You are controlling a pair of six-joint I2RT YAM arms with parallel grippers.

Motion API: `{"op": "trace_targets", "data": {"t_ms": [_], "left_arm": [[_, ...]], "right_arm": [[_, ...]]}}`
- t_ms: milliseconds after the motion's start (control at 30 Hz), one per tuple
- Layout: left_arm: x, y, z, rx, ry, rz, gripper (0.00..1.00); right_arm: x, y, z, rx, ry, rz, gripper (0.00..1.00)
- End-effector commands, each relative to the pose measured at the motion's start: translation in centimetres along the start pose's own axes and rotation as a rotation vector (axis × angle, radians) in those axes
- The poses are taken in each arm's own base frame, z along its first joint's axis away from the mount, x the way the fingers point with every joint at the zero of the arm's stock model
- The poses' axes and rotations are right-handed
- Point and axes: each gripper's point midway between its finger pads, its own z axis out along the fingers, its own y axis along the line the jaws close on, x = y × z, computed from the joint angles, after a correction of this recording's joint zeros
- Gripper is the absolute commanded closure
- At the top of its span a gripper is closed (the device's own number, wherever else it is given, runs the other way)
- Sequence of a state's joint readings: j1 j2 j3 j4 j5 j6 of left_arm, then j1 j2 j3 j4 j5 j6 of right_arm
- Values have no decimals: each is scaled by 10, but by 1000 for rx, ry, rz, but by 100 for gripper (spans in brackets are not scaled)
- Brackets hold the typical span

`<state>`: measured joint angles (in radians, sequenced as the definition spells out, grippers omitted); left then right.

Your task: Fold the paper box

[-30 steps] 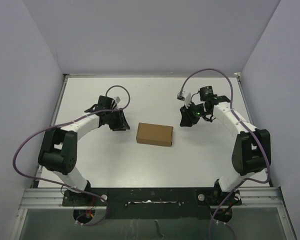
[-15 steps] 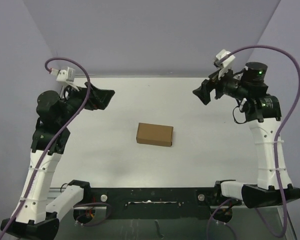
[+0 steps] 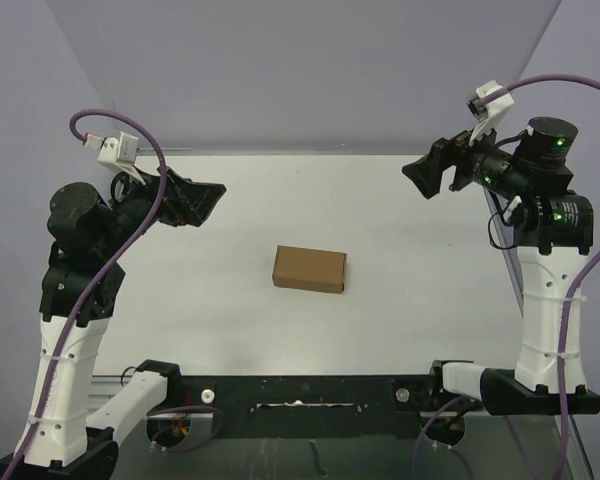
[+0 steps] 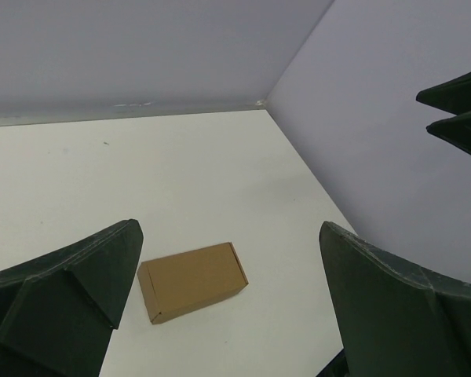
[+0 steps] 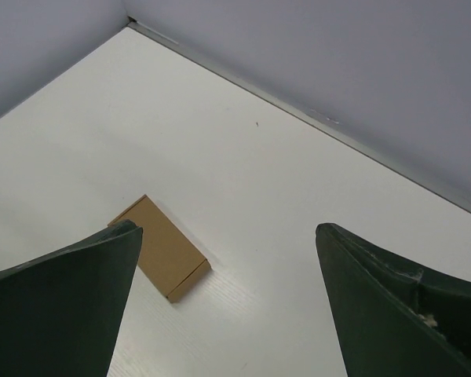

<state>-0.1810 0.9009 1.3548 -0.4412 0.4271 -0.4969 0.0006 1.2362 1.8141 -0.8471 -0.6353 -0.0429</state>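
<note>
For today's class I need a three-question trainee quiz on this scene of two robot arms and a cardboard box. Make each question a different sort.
1. True or false: the left hand is gripping the paper box.
2. Which best describes the paper box? A) spread out flat with flaps open; B) closed into a rectangular box; C) standing on end.
3. Fill in the blank: the right hand is raised clear of the box and its jaws are ____.

Key: 1 false; 2 B; 3 open.
</note>
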Motion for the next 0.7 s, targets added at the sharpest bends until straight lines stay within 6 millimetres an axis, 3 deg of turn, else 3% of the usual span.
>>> {"op": "trace_targets", "data": {"t_ms": [0, 667], "left_arm": [[-3, -6, -7, 14, -3, 11, 2], [8, 0, -5, 1, 23, 8, 2]], "right_arm": [[-13, 7, -11, -33, -39, -17, 2], [-8, 3, -20, -21, -35, -35, 2]]}}
